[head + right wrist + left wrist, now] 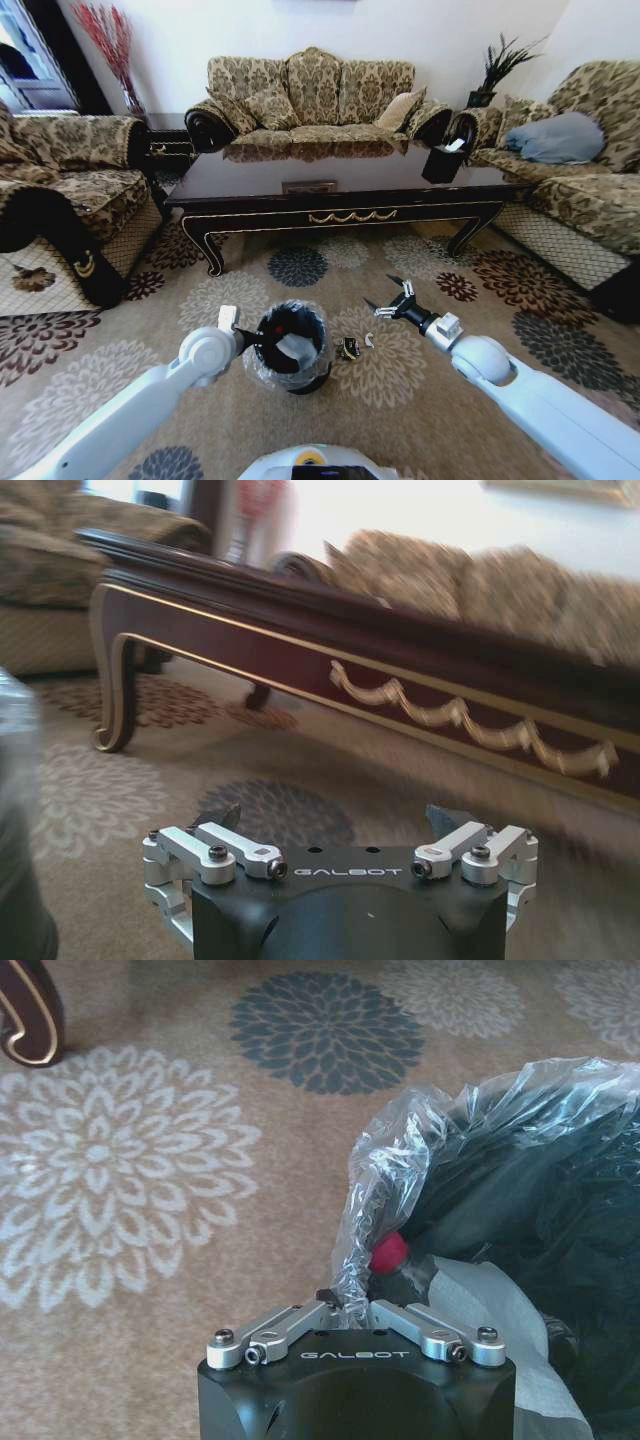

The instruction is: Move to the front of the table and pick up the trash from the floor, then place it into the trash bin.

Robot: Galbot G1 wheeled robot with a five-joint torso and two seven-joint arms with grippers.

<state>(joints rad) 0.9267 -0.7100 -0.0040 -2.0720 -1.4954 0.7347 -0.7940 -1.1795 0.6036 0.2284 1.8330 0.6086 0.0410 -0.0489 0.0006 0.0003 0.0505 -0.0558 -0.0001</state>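
The black trash bin with its crinkled plastic liner stands on the carpet in front of the long dark table. My left gripper is at the bin's left rim with its jaws drawn together; a fold of the liner hides the tips, so I cannot tell if they hold anything. A red scrap and white paper lie inside the bin. On the floor right of the bin lie a dark-and-yellow wrapper and a white scrap. My right gripper hovers open and empty above and beyond them.
Patterned sofas ring the rug on the left, back and right. A black tissue box sits on the table's right end. The table's curved leg and gold-trimmed apron face my right gripper. Open carpet lies around the bin.
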